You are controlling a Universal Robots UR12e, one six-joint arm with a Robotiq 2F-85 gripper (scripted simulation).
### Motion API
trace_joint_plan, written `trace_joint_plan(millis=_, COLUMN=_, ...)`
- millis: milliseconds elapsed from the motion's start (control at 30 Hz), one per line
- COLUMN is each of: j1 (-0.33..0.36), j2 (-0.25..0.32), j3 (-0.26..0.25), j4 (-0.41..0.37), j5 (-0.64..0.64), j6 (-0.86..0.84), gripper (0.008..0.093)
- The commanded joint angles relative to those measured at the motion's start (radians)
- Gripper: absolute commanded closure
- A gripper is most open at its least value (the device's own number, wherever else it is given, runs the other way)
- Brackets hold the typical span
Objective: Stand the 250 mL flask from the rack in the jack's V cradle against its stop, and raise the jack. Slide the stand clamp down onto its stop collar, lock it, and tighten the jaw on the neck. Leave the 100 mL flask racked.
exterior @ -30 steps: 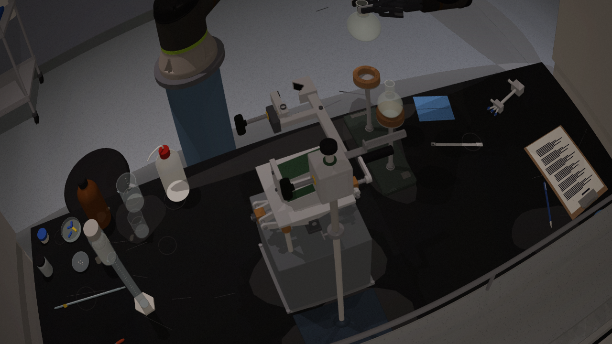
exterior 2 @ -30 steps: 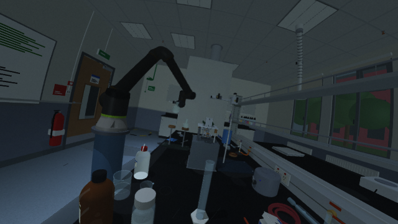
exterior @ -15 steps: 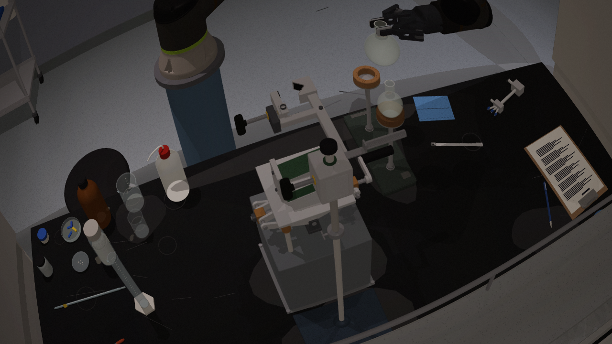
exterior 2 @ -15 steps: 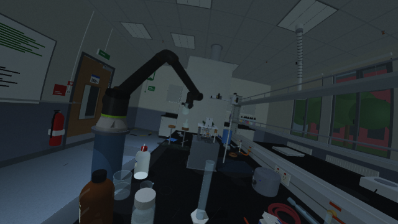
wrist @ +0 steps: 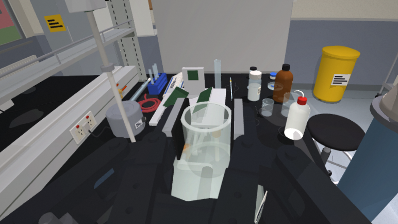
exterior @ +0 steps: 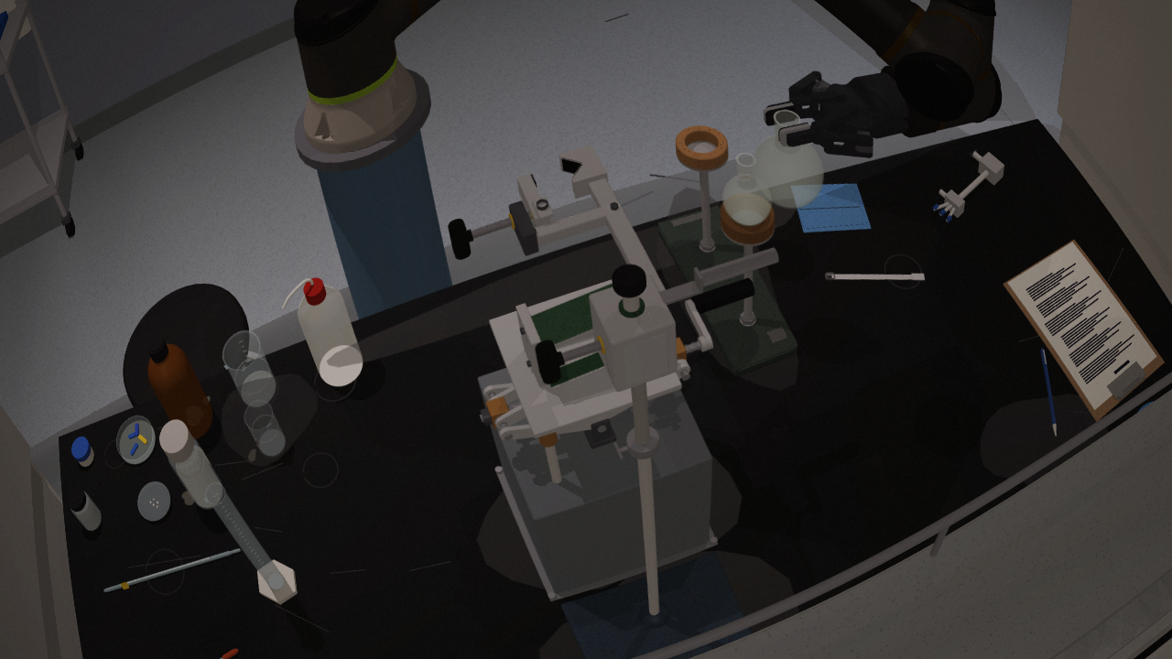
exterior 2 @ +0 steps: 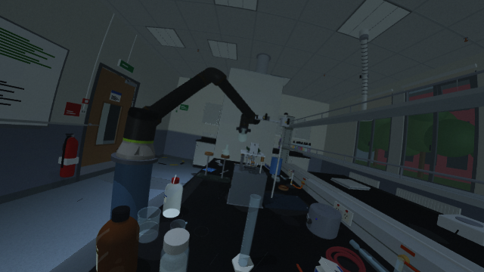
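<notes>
The 250 mL flask hangs by its neck from my closed gripper, high in the air above the far end of the bench and just past the rack. The 100 mL flask sits in the nearer cork ring of the rack; the farther ring is empty. The jack stands at mid-bench with its green V cradle on top. The stand clamp sits high on the rod, above the stop collar.
The clamp arm reaches toward the bench's far edge, close to the flask's level. A blue wipe, a spatula and a clipboard lie to the right. Bottles, beakers and a measuring cylinder crowd the left end.
</notes>
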Motion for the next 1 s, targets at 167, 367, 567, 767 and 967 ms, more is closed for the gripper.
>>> trace_joint_plan(millis=167, j1=-0.028, j2=0.039, j3=-0.072, j4=0.031, j5=-0.028, j6=0.0, gripper=0.0934)
trace_joint_plan(millis=367, j1=-0.044, j2=0.065, j3=-0.118, j4=0.052, j5=-0.045, j6=0.0, gripper=0.0934)
trace_joint_plan(millis=567, j1=-0.05, j2=0.074, j3=-0.135, j4=0.06, j5=-0.051, j6=0.0, gripper=0.0934)
trace_joint_plan(millis=767, j1=-0.051, j2=0.075, j3=-0.137, j4=0.06, j5=-0.052, j6=0.0, gripper=0.0934)
trace_joint_plan(millis=967, j1=-0.06, j2=0.064, j3=-0.117, j4=0.051, j5=-0.06, j6=0.0, gripper=0.0934)
